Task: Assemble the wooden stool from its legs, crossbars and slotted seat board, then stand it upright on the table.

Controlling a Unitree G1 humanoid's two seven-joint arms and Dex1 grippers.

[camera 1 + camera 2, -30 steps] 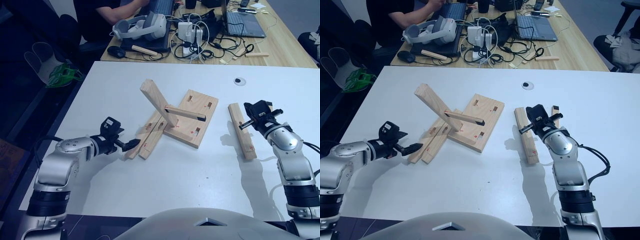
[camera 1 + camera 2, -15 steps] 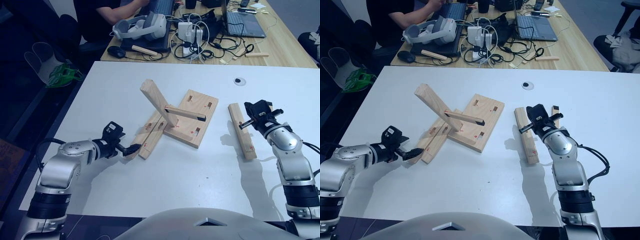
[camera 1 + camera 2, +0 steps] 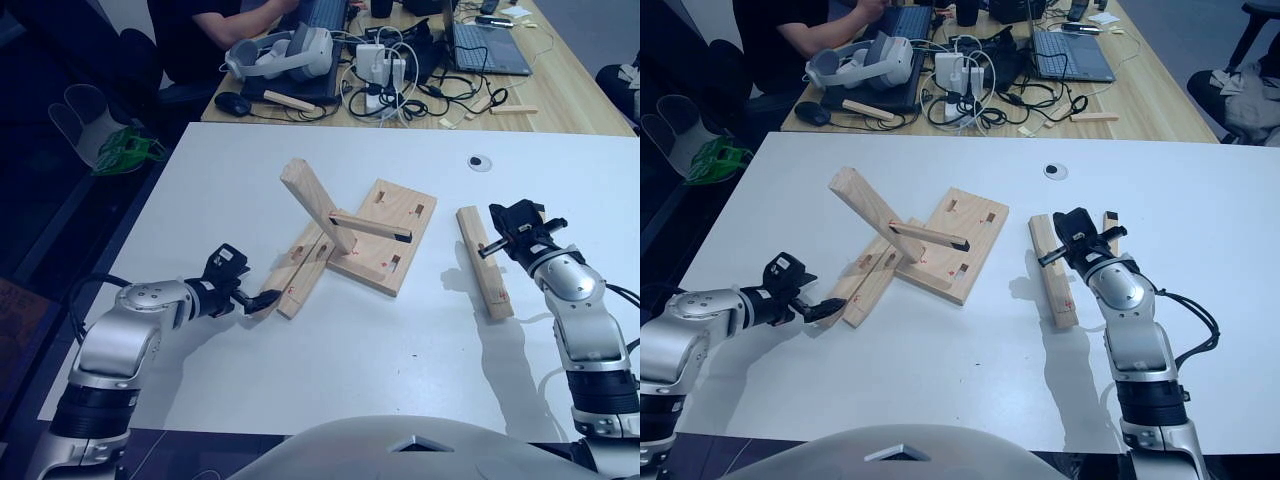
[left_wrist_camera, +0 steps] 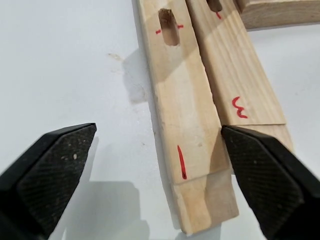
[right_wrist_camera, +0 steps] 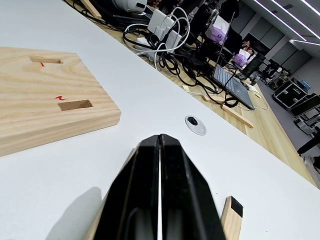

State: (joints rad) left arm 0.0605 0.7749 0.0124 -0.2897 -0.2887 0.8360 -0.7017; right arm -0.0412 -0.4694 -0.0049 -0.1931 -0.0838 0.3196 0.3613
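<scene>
Lying side by side at the left of the white table, two flat legs are marked in red, the leg marked 1 and the leg marked 3, and the end of the first is framed by the wide-spread, empty fingers of the left gripper. In the middle the slotted seat board is laid flat, three open slots being counted, with a tilted third leg and one crossbar stood on it. At the right a fourth leg is laid under the right gripper, clenched on nothing, with a short crossbar beside.
</scene>
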